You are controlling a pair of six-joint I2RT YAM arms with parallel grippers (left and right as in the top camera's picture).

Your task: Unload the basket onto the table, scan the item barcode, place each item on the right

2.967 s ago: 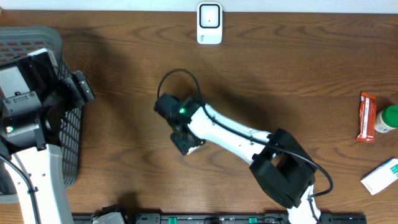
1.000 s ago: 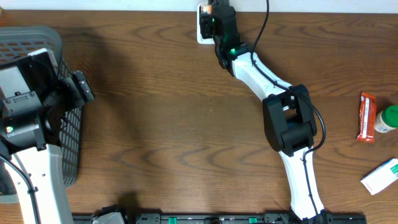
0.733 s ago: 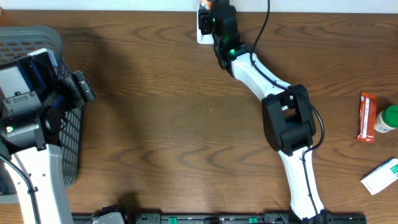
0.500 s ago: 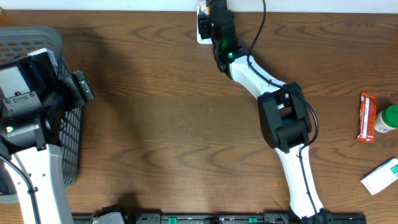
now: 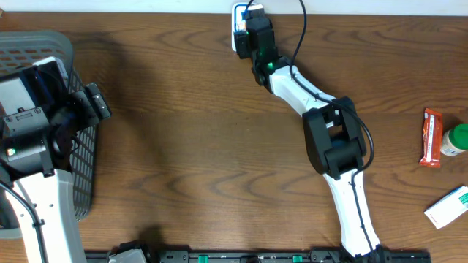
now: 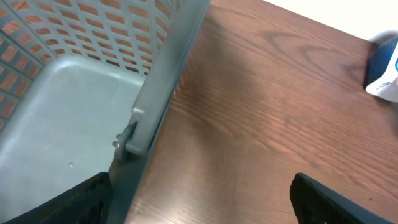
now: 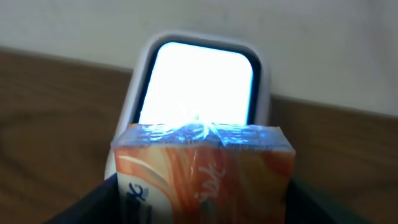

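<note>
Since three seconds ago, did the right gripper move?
Yes. Holding a packet, the right gripper moved from the table's middle up to the scanner.

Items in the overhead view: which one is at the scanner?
The orange packet in the right hand, held up to the lit scanner; the snack bar, green-capped bottle and white box lie far right.

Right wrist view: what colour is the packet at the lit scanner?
The plastic-wrapped packet is orange and white with blue lettering; right wrist view shows it best.
</note>
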